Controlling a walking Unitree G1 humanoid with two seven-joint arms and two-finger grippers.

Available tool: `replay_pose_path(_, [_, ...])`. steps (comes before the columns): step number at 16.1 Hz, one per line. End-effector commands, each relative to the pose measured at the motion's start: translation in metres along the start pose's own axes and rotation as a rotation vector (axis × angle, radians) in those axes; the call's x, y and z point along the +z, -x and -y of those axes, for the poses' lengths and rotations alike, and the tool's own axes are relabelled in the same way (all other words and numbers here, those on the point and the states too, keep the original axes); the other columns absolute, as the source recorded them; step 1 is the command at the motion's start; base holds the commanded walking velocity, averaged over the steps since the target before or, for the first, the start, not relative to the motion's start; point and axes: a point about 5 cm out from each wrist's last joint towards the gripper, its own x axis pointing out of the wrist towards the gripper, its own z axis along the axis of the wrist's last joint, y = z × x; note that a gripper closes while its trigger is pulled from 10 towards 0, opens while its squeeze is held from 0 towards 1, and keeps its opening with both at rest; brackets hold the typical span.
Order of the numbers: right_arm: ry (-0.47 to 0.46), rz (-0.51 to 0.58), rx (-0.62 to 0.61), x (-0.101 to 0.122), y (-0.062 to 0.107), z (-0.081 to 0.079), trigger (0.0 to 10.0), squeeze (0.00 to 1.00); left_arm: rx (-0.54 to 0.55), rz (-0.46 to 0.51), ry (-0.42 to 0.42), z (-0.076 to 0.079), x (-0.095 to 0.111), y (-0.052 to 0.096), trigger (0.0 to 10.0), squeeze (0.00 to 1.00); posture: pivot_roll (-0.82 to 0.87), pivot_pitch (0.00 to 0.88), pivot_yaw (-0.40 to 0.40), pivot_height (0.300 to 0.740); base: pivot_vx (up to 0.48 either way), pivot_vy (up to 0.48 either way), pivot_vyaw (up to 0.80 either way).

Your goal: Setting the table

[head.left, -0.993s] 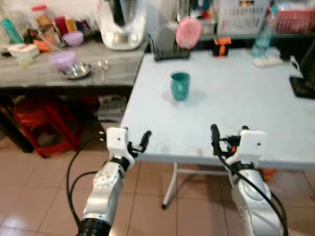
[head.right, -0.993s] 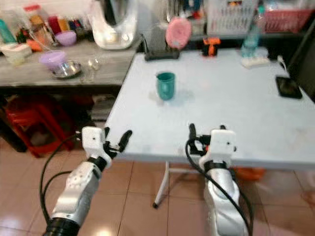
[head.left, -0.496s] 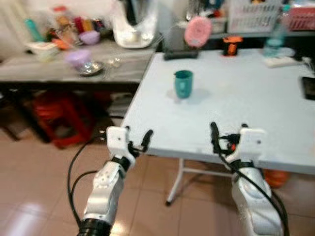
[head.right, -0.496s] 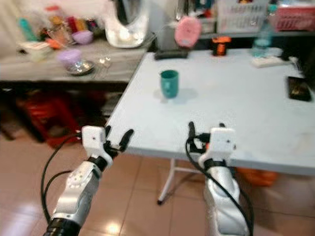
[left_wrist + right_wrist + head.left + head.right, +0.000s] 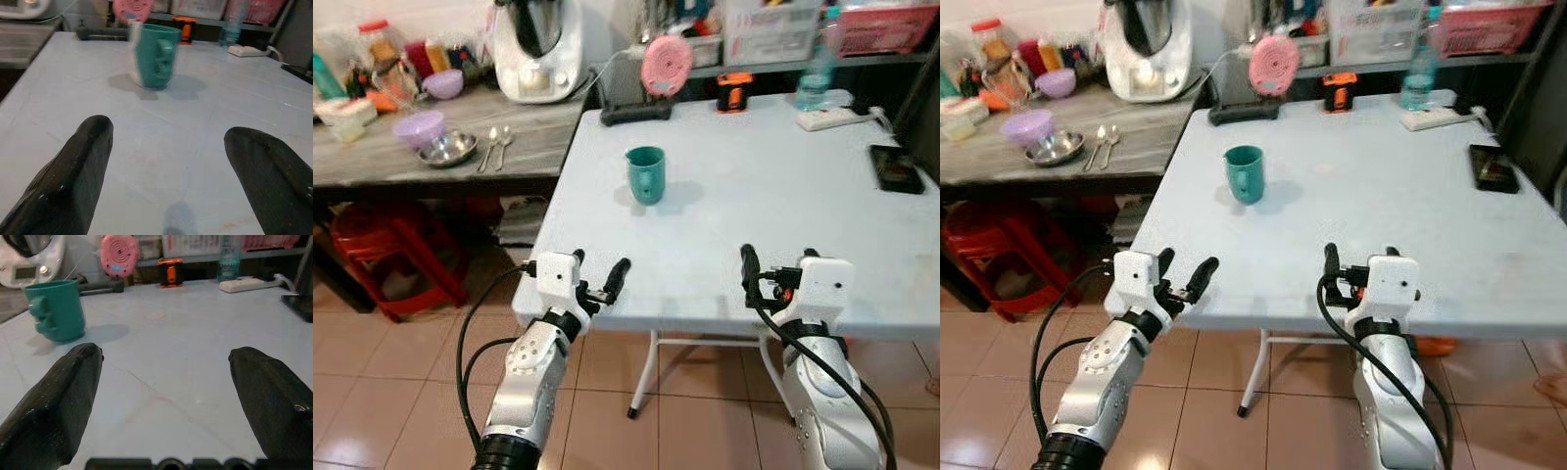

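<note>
— Why are both tools just hovering at the near edge?
— Left tool (image 5: 597, 282) and right tool (image 5: 773, 272) are spread wide and empty, probably readying a reach.
— For what?
— The teal mug (image 5: 646, 174) stands upright mid-worktop (image 5: 783, 196); spoons (image 5: 494, 147) lie on the side counter.

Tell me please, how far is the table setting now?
Done: only a green mug stands on the white table. In hand: nothing; the left gripper and right gripper hover open at the near edge. Left: the spoons, steel bowl and purple bowl wait on the side counter.
</note>
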Motion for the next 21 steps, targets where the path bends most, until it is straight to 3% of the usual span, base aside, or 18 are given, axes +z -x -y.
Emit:
replay_pose_path(1, [-0.004, 0.012, 0.016, 0.004, -0.001, -0.006, 10.0, 0.0, 0.016, 0.013, -0.011, -0.006, 0.004, 0.001, 10.0, 0.0, -0.17, 0.004, 0.112, 0.74, 0.424, 0.0, 0.0])
replay_pose_path(5, [0.005, 0.014, 0.024, 0.004, 0.0, -0.006, 10.0, 0.0, 0.021, 0.016, -0.011, -0.006, 0.004, 0.001, 10.0, 0.0, -0.17, 0.009, 0.109, 0.74, 0.408, 0.0, 0.0])
replay_pose_path(10, [0.014, 0.003, 0.06, 0.002, 0.002, -0.012, 10.0, 0.0, 0.078, 0.046, -0.059, -0.016, 0.008, 0.01, 10.0, 0.0, -0.16, 0.018, 0.108, 0.74, 0.0, 0.0, 0.0])
replay_pose_path(12, [0.008, -0.008, 0.087, 0.0, 0.002, -0.016, 10.0, 0.0, 0.119, 0.047, -0.116, -0.027, 0.008, 0.023, 10.0, 0.0, -0.16, 0.019, 0.107, 0.74, 0.0, 0.0, 0.0])
replay_pose_path(17, [0.015, -0.017, 0.13, -0.002, -0.002, -0.024, 10.0, 0.0, 0.123, 0.003, -0.151, -0.037, 0.0, 0.048, 10.0, 0.0, -0.15, 0.023, 0.106, 0.74, 0.0, 0.0, 0.0])
replay_pose_path(21, [0.111, -0.056, 0.116, -0.007, -0.025, -0.03, 10.0, 0.0, 0.06, -0.012, -0.143, -0.031, -0.005, 0.06, 10.0, 0.0, -0.13, 0.017, 0.103, 0.74, 0.0, 0.0, 0.0])
